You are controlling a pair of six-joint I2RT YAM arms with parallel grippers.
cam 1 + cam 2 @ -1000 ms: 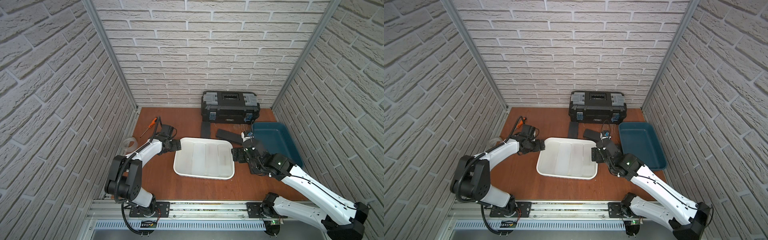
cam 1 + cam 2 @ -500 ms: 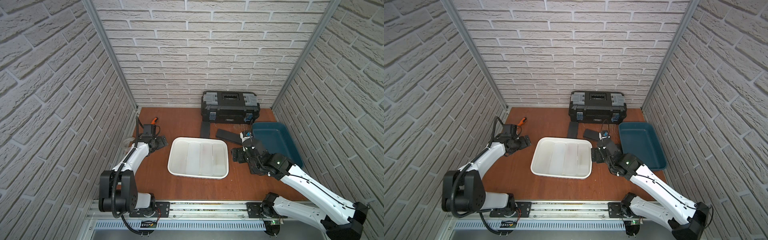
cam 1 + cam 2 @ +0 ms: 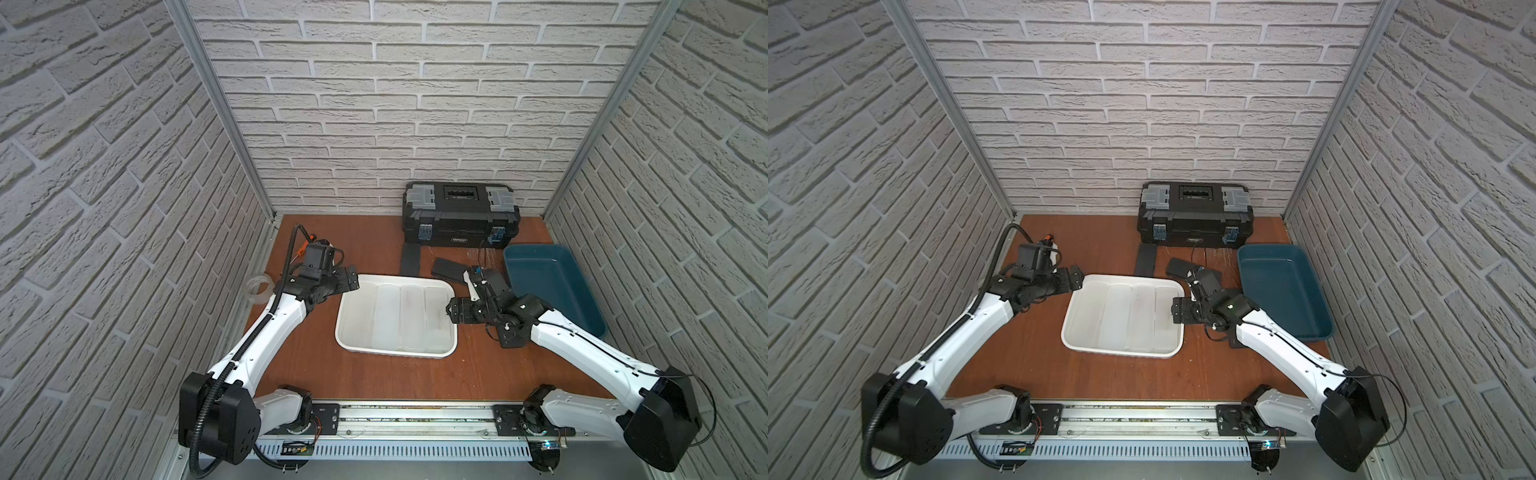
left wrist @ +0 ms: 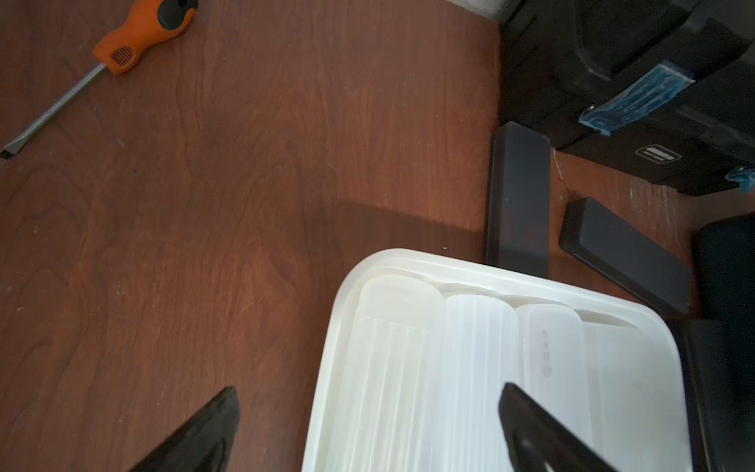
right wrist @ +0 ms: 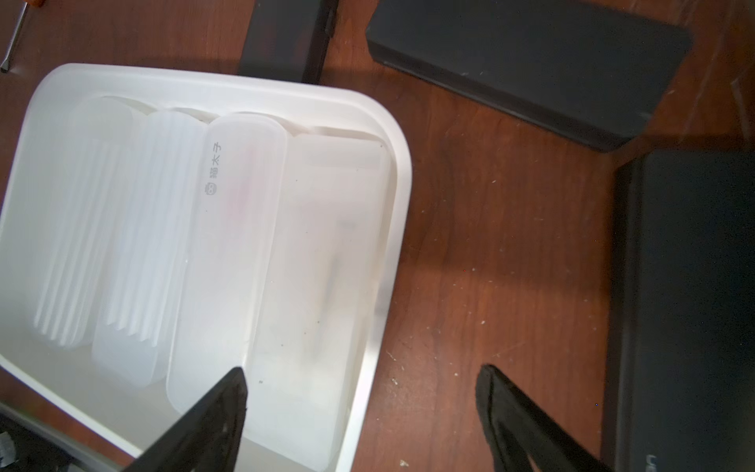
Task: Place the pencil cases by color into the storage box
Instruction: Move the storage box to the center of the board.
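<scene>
Pencil cases: four frosted ones fill the white tray; two black ones lie on the tabletop just beyond it. At the tray's rims the left pincer and right pincer gape empty. White sorting looks done; next, grasp the white tray by its right rim.

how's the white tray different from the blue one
Colour: the white tray is frosted white, the blue tray dark teal. Contents: the white tray holds four frosted pencil cases side by side; the blue tray holds nothing visible. Place: the white tray lies in the middle of the table; the blue tray sits at its right edge. Both are shallow, open, round-cornered trays lying flat.
</scene>
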